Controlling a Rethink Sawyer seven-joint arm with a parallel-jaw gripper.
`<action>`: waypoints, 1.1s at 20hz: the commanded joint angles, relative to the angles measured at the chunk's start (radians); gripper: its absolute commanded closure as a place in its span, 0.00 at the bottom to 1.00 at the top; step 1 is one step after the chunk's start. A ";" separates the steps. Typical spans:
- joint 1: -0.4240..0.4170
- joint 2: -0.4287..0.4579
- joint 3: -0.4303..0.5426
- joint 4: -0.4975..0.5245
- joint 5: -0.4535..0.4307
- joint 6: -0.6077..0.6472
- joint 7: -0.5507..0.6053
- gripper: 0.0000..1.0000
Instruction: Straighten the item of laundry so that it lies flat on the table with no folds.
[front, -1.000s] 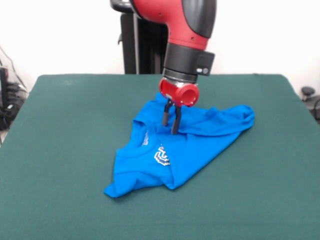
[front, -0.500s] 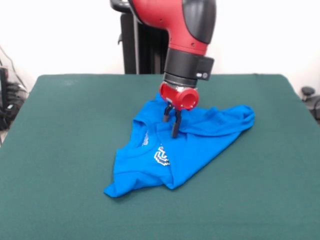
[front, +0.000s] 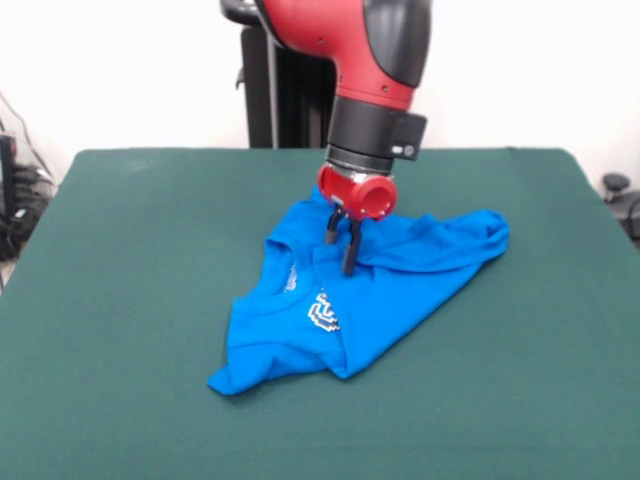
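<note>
The item of laundry (front: 350, 300) is a bright blue T-shirt lying crumpled and folded over itself near the middle of the table (front: 120, 300). Only a piece of its white print (front: 322, 312) shows. One sleeve end bunches at the right (front: 485, 235) and a corner points toward the front left (front: 228, 380). My gripper (front: 341, 243) comes down from the red and black arm onto the shirt's rear part. Its two dark fingers (front: 350, 250) stand a small gap apart, tips down on the cloth, with blue showing between them.
Dark green cloth stretches widely around the shirt on every side. The black pedestal (front: 275, 90) rises behind the table's far edge. Cables and dark gear sit off the table at the left (front: 15, 200) and right (front: 620, 195).
The wrist has turned slightly and the two fingers are as far apart as a second ago. The gripper keeps its height over the same spot. The shirt has not moved.
</note>
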 joint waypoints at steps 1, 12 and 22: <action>0.026 0.009 0.042 -0.066 0.037 0.010 0.214 0.00; 0.018 0.004 0.039 -0.067 0.020 0.036 0.187 1.00; -0.013 -0.126 0.069 0.019 -0.085 0.022 0.213 1.00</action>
